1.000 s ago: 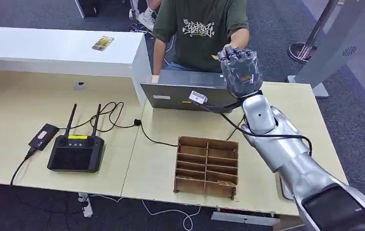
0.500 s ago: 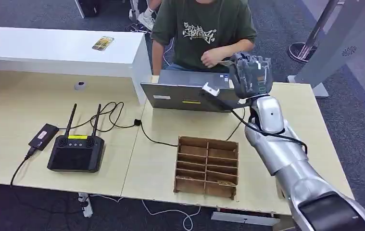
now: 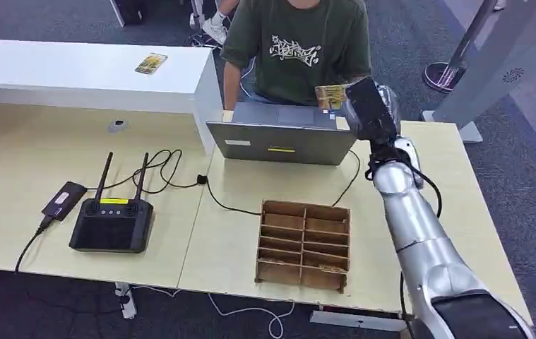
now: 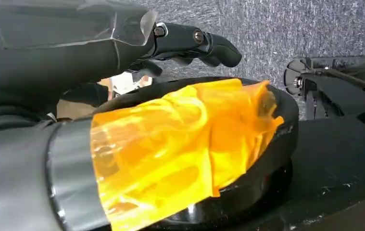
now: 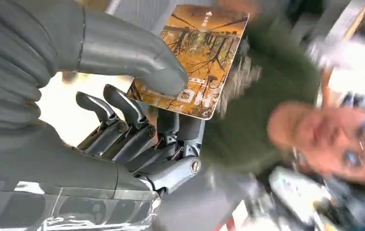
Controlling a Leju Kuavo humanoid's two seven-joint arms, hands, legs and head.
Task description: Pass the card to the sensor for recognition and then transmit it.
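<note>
holding the card [image 5: 195,57] between thumb and fingers, the right robot hand [image 3: 368,107] is raised above the far right corner of the laptop [image 3: 279,134], in front of the person [image 3: 296,42] in the green shirt. the card also shows in the head view [image 3: 332,95], sticking out toward the person, clear of the counter [image 3: 455,183].

change: a second ago the robot hand was higher and nearer the laptop's lid, back of the hand to the camera, only a small edge of the card seen; half a second ago the person's hand was at the robot hand. now the robot hand has turned and the card is out in view, person's hand withdrawn. judgement: the card is in hand and the sensor pass comes next; which device is the sensor i cannot tell.

left robot hand [image 4: 190,43]: seen in its wrist view, fingers extended, nothing visibly held.

outward: wooden divider box [image 3: 304,244] mid-counter, black unit with two antennas [image 3: 113,219] to the left, cables.

writing: white graphic lettering on the shirt, not legible; printed characters on the card's autumn-tree face, too blurred to read.
</note>
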